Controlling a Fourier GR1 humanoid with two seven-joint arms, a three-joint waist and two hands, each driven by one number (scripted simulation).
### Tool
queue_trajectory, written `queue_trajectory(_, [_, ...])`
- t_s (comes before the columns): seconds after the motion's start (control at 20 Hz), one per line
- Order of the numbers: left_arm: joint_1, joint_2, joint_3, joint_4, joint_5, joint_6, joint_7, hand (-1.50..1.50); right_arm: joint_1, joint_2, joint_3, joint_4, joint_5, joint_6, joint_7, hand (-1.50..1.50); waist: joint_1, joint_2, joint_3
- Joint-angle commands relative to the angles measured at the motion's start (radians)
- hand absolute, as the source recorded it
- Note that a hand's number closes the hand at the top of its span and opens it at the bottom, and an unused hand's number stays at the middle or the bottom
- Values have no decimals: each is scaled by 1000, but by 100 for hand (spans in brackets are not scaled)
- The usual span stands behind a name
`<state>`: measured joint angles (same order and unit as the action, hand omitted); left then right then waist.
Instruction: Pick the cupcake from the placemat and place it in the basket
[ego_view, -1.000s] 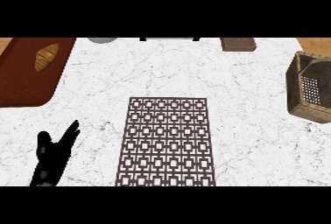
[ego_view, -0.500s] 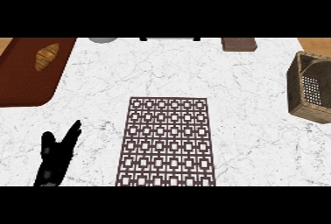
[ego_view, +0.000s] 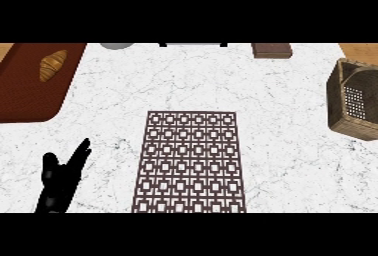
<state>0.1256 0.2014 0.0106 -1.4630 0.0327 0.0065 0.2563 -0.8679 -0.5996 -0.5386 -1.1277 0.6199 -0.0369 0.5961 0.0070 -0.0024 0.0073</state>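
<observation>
A brown patterned placemat (ego_view: 190, 161) lies flat on the white marble counter, and nothing stands on it. No cupcake shows anywhere in the view. The wicker basket (ego_view: 356, 100) sits at the right edge, partly cut off by the frame. My left hand (ego_view: 60, 183) rests at the lower left of the counter, left of the placemat, with straight fingers pointing up and holding nothing. My right hand is outside the view.
A dark wooden board (ego_view: 29, 85) at the far left carries a croissant (ego_view: 52, 65). Along the back edge are a grey round object (ego_view: 117, 45) and a small brown block (ego_view: 271, 50).
</observation>
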Motion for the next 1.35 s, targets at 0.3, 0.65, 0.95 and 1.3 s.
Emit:
queue_trajectory(0.3, [3,-45,-32,57,-31,10,12,0,66,-169,45,165,57,58,-160,-150,0,6,-7])
queue_trajectory(0.65, [13,-32,3,48,1,-29,9,0,80,-180,-18,144,-17,-9,-206,-150,1,4,-7])
queue_trajectory(0.95, [50,-11,33,8,16,-41,28,0,131,-205,-104,16,-101,4,-105,-150,-13,-2,-8])
queue_trajectory(1.3, [82,-13,29,-44,6,-41,45,0,314,-334,-274,-31,-199,97,-104,-150,-25,-5,-7])
